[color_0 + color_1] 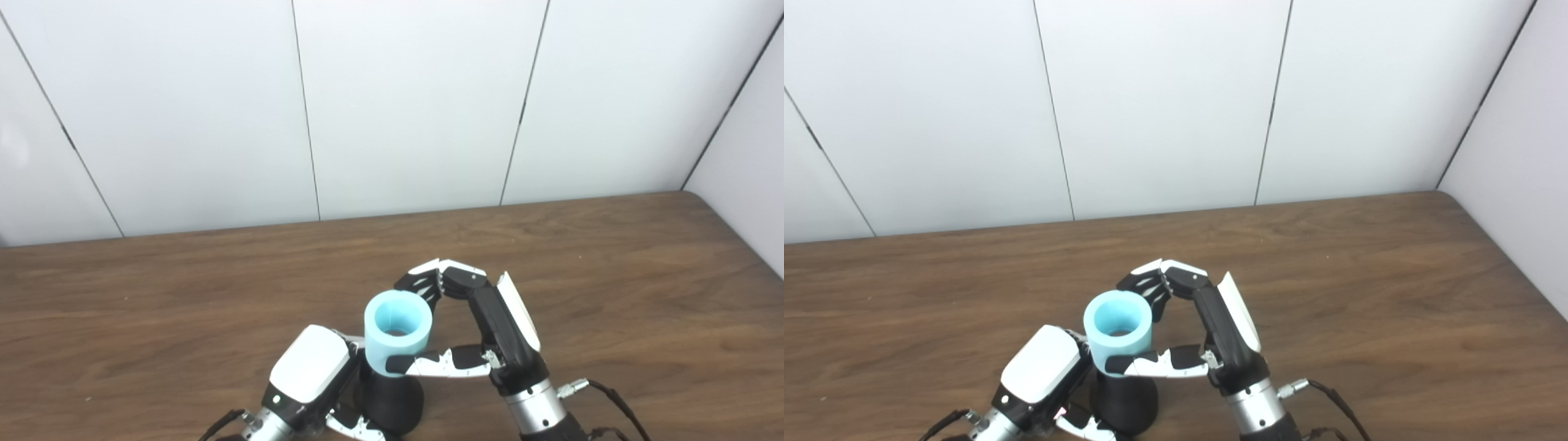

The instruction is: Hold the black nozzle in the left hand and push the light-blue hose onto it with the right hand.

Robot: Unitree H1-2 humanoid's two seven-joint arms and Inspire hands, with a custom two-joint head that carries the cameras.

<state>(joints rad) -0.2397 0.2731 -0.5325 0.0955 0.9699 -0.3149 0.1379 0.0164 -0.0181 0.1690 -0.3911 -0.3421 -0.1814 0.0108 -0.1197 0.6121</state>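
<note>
Left hand (309, 373) is clamping black nozzle (392, 401) at near edge; right hand (490, 334) is gripping upright light-blue hose (397, 337) atop it.

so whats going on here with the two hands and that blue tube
A robot is fitting a hose onto a nozzle above the table. The left hand grips the black nozzle low down, while the right hand wraps the light-blue hose between thumb and fingers. The hose stands upright on top of the nozzle, open end up; how far it is seated cannot be told.
</note>
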